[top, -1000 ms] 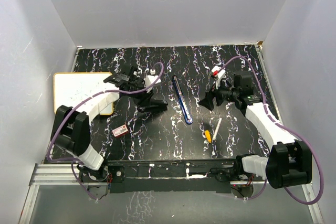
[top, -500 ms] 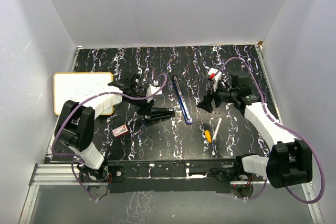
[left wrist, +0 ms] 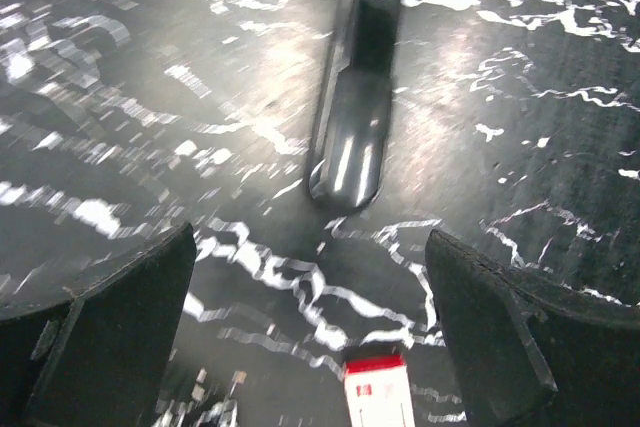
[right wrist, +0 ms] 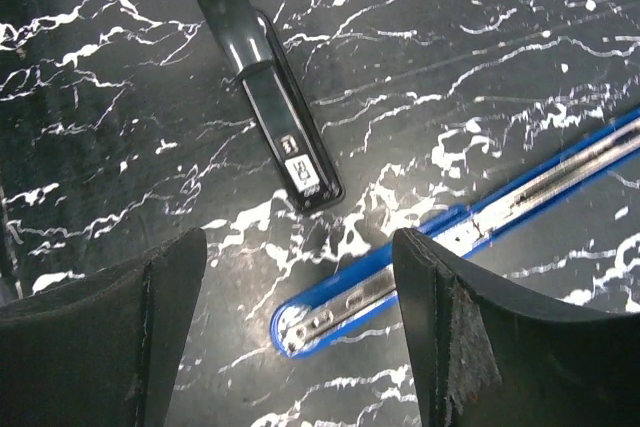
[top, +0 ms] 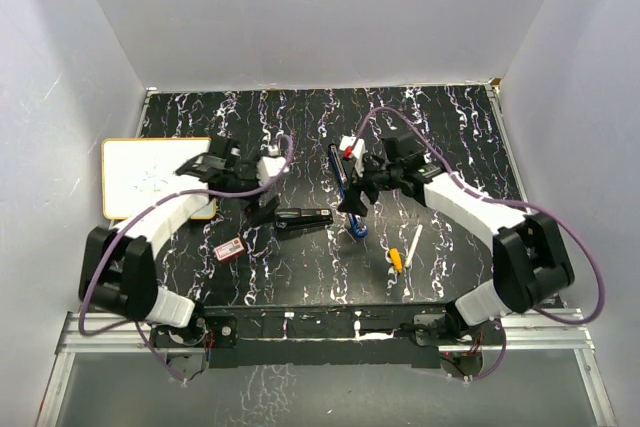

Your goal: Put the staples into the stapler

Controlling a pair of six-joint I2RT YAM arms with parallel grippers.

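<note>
Since the left gripper (top: 262, 211) let go, its jaws stand wide apart and empty. Nearest, the staples (top: 229, 248) lie unmoved, left of centre. The black stapler (top: 303, 216) now lies flat just right of the left jaws. The right gripper (top: 356, 197), jaws apart, has swung in from the right and hangs over the open blue stapler (top: 337, 163).

the top camera looks down from high behind the near edge on the whole bench (top: 450, 127); both wrist cameras look down closely, sharing the black stapler (right wrist: 270, 107).
</note>
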